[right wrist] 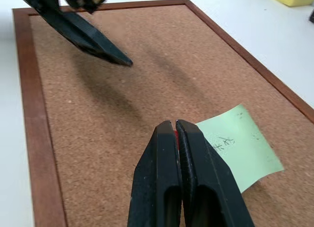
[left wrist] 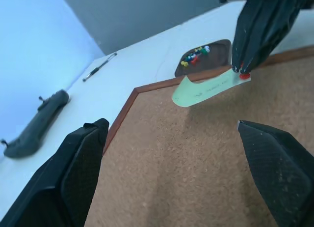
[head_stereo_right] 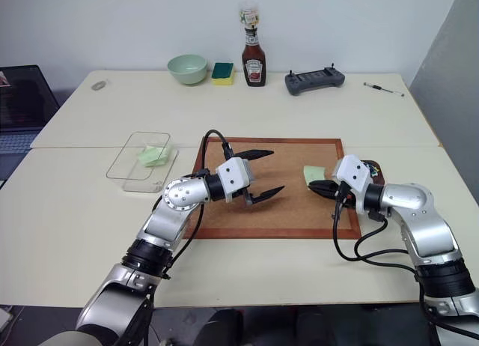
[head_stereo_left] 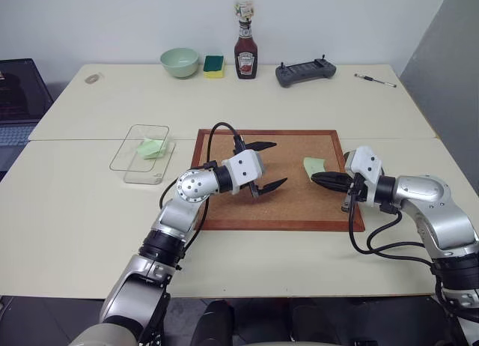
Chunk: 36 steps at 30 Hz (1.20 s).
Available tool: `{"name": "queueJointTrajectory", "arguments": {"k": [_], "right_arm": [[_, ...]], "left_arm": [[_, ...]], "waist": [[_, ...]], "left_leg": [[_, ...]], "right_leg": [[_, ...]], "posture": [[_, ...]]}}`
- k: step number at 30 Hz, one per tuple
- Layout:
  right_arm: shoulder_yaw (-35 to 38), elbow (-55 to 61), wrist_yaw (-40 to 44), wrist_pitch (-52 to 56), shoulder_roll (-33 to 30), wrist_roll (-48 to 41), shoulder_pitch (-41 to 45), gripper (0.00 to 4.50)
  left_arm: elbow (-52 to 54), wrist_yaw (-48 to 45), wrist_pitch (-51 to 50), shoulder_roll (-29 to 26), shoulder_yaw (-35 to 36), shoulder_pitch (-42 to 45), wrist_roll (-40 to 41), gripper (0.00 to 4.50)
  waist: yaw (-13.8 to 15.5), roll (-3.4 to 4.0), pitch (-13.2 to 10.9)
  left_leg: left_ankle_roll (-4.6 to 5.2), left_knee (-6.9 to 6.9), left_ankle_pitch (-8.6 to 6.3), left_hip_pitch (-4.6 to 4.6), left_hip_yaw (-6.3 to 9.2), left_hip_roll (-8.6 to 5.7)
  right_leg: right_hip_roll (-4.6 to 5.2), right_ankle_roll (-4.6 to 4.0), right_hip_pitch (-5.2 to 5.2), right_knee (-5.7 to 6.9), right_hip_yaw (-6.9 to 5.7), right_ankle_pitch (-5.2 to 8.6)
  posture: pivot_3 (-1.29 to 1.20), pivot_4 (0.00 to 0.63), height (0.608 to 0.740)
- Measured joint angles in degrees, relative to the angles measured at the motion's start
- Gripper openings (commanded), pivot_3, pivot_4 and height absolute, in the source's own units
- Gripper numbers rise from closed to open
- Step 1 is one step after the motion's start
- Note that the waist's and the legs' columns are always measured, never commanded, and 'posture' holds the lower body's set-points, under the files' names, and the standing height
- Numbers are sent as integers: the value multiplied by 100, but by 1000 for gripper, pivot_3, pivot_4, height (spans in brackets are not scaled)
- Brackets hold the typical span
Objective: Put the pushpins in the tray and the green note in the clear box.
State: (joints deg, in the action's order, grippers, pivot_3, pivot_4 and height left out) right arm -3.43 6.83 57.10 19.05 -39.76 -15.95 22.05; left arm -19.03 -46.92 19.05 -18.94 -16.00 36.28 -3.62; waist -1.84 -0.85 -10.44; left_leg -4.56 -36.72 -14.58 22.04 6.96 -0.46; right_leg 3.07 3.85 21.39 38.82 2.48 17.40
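Here the green note (right wrist: 239, 146) hangs in the air above the cork board (head_stereo_left: 224, 211) near its right edge, with a red pushpin (left wrist: 245, 76) at its near corner. The right gripper (right wrist: 176, 133) has its jaws clamped together on that red pin. The left gripper (head_stereo_left: 263, 166) hovers over the middle of the board, jaws wide apart and holding nothing.

The main risk, as I judge it, is that the note has come up with the pin: if the paper keeps clinging to the shaft, it may be carried toward the tray (left wrist: 206, 60), which sits just off the board's right edge on the counter (head_stereo_left: 90, 211) and already holds several pins. The pin head is tiny, so it could slip from the tips and roll across the cork. Afterwards the note must cross to the clear box (head_stereo_left: 142, 153) off the board's left edge, where a folded green paper (head_stereo_left: 152, 147) already lies; a thin curled slip may buckle or escape the grasp.
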Motion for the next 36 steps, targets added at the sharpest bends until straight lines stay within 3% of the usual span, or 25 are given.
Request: {"name": "queueJointTrajectory", "arguments": {"k": [12, 27, 31, 36], "right_arm": [[-59, 255, 82, 327, 10, -144, 231, 0], [-66, 438, 141, 534, 21, -317, 351, 0], [-66, 446, 140, 580, 24, -319, 352, 0], [-66, 476, 138, 643, 36, -323, 360, 0]], "left_arm": [[-1461, 34, 1720, 123, -392, 761, -618, 4450], [-2517, 526, 2454, 400, -507, 1228, -1134, 4450], [-2779, 606, 2556, 467, -521, 1388, -1238, 3939], [-3232, 763, 2762, 580, -598, 1572, -1402, 2871]], "waist": [[1, -3, -2], [2, -6, -4], [1, -6, -4], [1, -8, -5]], "left_leg": [[0, -1, 0, 6, 3, -1], [0, -2, 0, 10, 6, -3], [0, -3, 0, 10, 6, -3], [0, -3, 0, 10, 6, -4]], "right_leg": [[0, 0, 4, 1, -3, 0], [0, 0, 5, 3, -6, 0], [0, 0, 6, 3, -6, 0], [0, 0, 6, 3, -6, 0]], "posture": [[0, 150, 740], [0, 150, 740], [0, 150, 740], [0, 150, 740]]}}
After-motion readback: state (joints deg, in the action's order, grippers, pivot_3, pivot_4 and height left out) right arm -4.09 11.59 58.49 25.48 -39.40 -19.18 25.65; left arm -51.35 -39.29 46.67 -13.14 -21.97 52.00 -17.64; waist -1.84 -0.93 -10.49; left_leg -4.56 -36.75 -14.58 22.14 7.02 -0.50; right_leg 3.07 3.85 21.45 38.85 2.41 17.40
